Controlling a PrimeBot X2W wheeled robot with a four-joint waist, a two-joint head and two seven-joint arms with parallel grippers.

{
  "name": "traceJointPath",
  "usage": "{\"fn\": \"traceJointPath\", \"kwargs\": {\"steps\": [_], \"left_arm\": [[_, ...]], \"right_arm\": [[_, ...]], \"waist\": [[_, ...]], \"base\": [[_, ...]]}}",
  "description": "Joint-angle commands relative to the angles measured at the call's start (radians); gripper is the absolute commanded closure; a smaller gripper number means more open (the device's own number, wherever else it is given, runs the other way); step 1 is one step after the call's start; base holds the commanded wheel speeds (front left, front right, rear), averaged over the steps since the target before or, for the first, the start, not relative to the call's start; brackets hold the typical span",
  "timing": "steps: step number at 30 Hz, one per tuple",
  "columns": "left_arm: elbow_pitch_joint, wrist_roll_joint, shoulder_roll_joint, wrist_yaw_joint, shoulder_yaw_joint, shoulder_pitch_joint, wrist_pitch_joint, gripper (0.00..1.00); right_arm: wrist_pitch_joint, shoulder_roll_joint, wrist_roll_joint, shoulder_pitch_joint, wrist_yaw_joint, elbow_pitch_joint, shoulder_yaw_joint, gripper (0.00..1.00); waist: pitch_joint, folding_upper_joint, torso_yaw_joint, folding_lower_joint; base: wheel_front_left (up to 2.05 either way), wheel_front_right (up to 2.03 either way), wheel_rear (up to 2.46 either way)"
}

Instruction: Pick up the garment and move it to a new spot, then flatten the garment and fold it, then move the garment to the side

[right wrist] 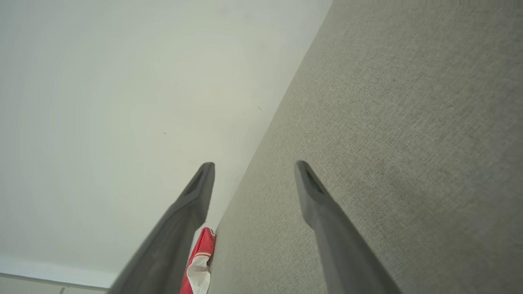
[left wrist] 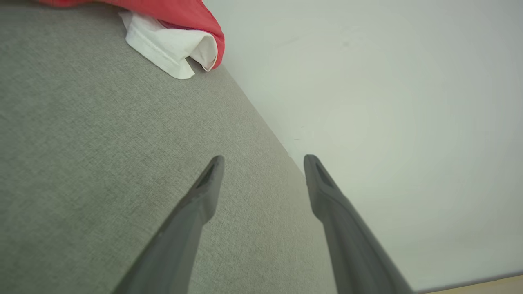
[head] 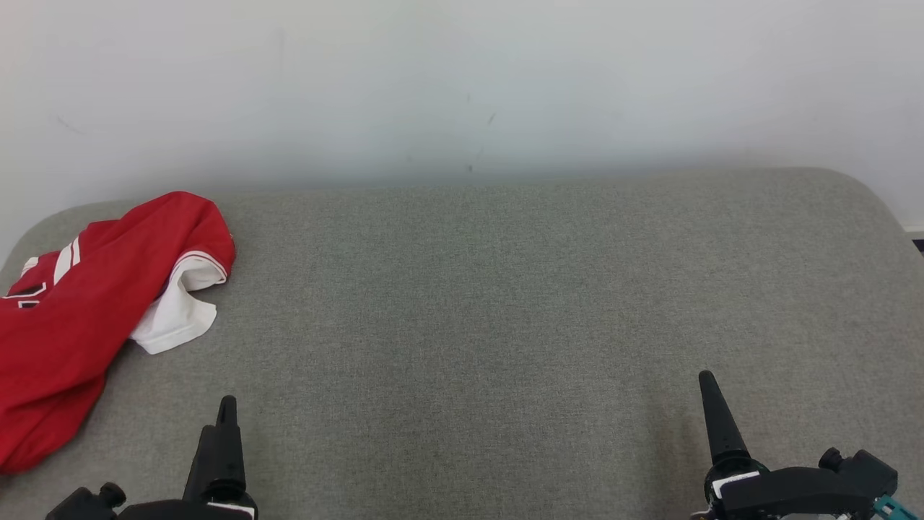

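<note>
The garment (head: 79,310) is red with white trim and a white sleeve. It lies crumpled at the far left of the grey fabric surface (head: 505,303), partly cut off by the head view's left edge. The left wrist view catches its white sleeve (left wrist: 167,49) at the top, and the right wrist view has a sliver of the garment (right wrist: 200,261) low down. My left gripper (left wrist: 263,159) hangs open over bare fabric, to the right of and nearer than the garment. Over the right side my right gripper (right wrist: 253,165) is open too, far from the garment. Nothing is between either pair of fingers.
A pale wall (head: 462,87) runs directly behind the surface's far edge. The surface has rounded back corners (head: 859,188). One dark finger of each arm rises from the bottom of the head view, left finger (head: 226,426) and right finger (head: 715,419).
</note>
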Motion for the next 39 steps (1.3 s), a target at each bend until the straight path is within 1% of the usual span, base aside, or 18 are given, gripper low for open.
{"fn": "traceJointPath", "kwargs": {"steps": [1, 9, 15, 25, 39], "left_arm": [[-0.022, 0.064, 0.004, 0.003, -0.009, -0.002, -0.013, 0.0], [-0.032, 0.241, 0.005, 0.015, -0.04, 0.007, -0.042, 0.0], [-0.037, 0.344, 0.008, 0.027, -0.058, 0.01, -0.062, 0.0], [-0.05, 0.469, 0.023, 0.05, -0.081, 0.021, -0.089, 0.0], [-0.072, 0.624, 0.043, 0.071, -0.119, 0.035, -0.128, 0.0]], "right_arm": [[-0.013, -0.001, -0.047, -0.005, -0.001, -0.02, 0.005, 0.0], [-0.041, -0.001, -0.16, 0.004, -0.001, -0.028, 0.022, 0.0], [-0.061, -0.001, -0.253, 0.009, -0.001, -0.028, 0.029, 0.0], [-0.089, -0.001, -0.383, 0.019, -0.001, -0.032, 0.035, 0.0], [-0.126, -0.001, -0.573, 0.03, -0.001, -0.044, 0.049, 0.0]], "waist": [[-0.001, 0.0, 0.0, 0.0], [-0.001, 0.0, 0.001, 0.0], [-0.002, 0.0, 0.003, 0.0], [-0.004, 0.0, 0.006, 0.0], [-0.006, 0.0, 0.006, 0.0]], "base": [[0.0, 0.0, 0.0], [0.0, 0.0, 0.0], [0.0, 0.0, 0.0], [0.0, 0.0, 0.0], [0.0, 0.0, 0.0]]}}
